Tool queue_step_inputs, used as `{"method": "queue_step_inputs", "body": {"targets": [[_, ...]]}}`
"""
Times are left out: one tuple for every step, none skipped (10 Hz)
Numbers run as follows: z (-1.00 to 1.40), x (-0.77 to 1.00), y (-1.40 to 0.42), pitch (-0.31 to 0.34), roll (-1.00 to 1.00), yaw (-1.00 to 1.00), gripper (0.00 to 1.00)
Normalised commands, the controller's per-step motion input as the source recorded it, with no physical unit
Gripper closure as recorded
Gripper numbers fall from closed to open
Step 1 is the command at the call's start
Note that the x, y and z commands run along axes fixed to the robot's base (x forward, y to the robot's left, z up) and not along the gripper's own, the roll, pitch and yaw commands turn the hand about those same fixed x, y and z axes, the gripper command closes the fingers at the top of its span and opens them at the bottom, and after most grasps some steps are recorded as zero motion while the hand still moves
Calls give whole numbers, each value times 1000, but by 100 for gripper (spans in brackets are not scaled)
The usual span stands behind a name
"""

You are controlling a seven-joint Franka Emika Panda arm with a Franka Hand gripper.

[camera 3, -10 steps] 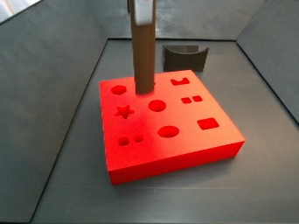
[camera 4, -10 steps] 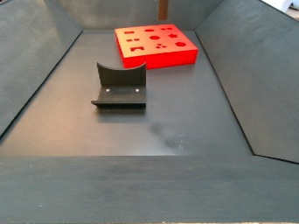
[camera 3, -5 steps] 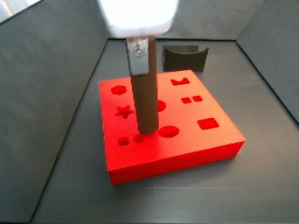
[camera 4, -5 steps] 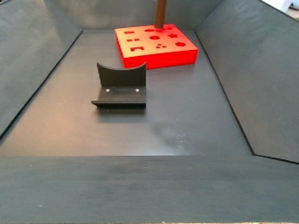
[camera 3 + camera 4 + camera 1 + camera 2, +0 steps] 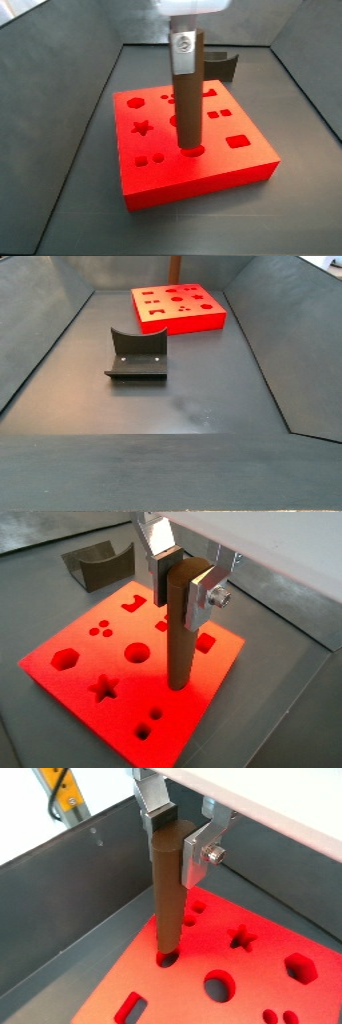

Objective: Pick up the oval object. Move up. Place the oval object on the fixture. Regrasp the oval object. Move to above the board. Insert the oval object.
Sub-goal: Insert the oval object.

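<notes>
Brown and upright, the peg (image 5: 178, 630) hangs straight down from the gripper (image 5: 185, 584), its long axis vertical and in line with the fingers (image 5: 203, 597), which are closed on its upper end. Directly below the gripper lies the red board (image 5: 254, 160), and the peg's lower end is just above the board's top face. In a side view that end sits at the round hole (image 5: 194, 152) near the board's front edge; in a wrist view it stands at a dark cut-out (image 5: 167, 955), apparently still just above it, though how wide the gap is cannot be told. The relation that counts is this one: hole straight beneath the peg, peg straight beneath the gripper, so the remaining move looks like a plain downward push with no tilt. The dark fixture (image 5: 222, 64) stands well behind the gripper, beyond the board, and is empty.
</notes>
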Motion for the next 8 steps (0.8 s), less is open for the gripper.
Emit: {"method": "queue_step_inputs", "body": {"targets": [[-254, 831, 66, 163, 143, -154, 100], [-200, 691, 71, 186, 140, -140, 100], [0, 31, 0, 24, 14, 0, 100], [0, 54, -46, 70, 106, 0, 100], [0, 526, -137, 230, 223, 0, 100], [0, 574, 0, 250, 171, -14, 100], [0, 71, 66, 116, 34, 0, 100], [0, 0, 0, 29, 0, 0, 100]]}}
